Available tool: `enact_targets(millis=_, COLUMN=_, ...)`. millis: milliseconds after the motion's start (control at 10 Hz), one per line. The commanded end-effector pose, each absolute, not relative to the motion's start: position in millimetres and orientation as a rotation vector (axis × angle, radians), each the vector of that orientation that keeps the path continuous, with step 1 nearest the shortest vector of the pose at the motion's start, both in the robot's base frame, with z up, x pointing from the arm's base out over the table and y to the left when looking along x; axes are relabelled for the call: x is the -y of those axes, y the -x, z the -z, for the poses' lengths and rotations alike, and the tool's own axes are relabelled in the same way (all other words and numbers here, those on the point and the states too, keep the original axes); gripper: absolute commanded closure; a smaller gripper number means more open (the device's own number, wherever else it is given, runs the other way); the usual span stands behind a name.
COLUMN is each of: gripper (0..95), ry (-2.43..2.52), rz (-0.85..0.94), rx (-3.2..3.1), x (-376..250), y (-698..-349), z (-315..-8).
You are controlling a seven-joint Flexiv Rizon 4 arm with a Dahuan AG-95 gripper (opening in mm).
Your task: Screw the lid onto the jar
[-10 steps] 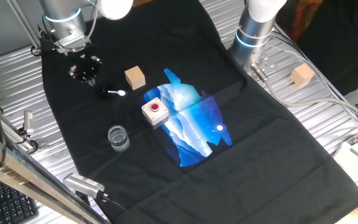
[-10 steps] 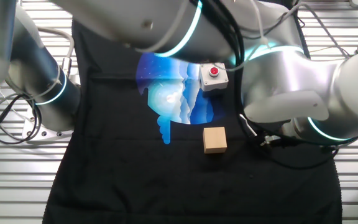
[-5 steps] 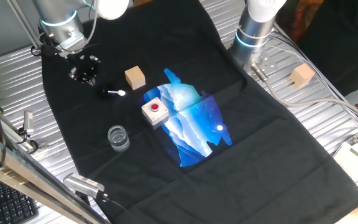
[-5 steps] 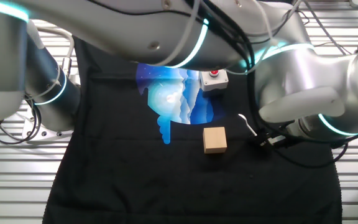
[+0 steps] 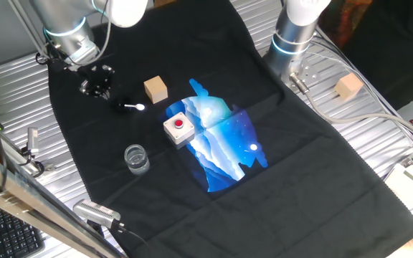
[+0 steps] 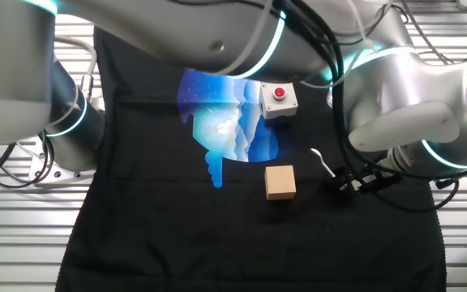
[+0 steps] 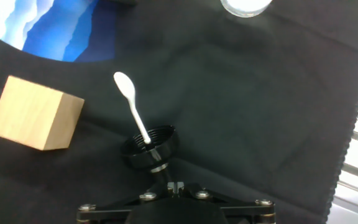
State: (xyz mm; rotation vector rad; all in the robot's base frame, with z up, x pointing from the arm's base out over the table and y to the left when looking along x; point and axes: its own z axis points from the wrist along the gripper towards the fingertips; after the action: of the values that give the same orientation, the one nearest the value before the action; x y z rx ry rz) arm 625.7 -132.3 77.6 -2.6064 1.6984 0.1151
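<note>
Fingers: the gripper [image 5: 97, 84] hangs low over the black cloth [image 5: 278, 179]; the fingers are closed.
One fixed view: jar [image 5: 136, 158] stands upright, well apart from gripper; white spoon [image 5: 130, 107] between gripper and wooden cube [image 5: 155, 89]; button box [image 5: 178, 128] near cube.
Other fixed view: arm [image 6: 404, 105] covers much; jar hidden; spoon [image 6: 323, 161], cube [image 6: 280, 182] and box [image 6: 278, 99] visible.
Hand view: lid [image 7: 150, 147] lies open side up just below the camera; spoon [image 7: 131, 104] rests on its rim, bowl pointing away; jar [image 7: 246, 6] cut off at top edge; fingers visible at bottom edge.
</note>
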Motion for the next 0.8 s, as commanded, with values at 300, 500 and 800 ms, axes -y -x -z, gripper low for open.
enact_targets(millis=300, gripper=95.0, ry=2.611, rz=-0.106, rx=-1.688, x=132.8, y=-625.0, z=-76.4)
enact_targets(millis=500, gripper=76.0, ry=2.636, rz=-0.103, rx=-1.622, x=133.4, y=-625.5, z=-74.9)
enact_targets(millis=800, gripper=57.0, ry=2.637, rz=-0.099, rx=-1.605, x=134.6, y=-624.2, z=-72.4)
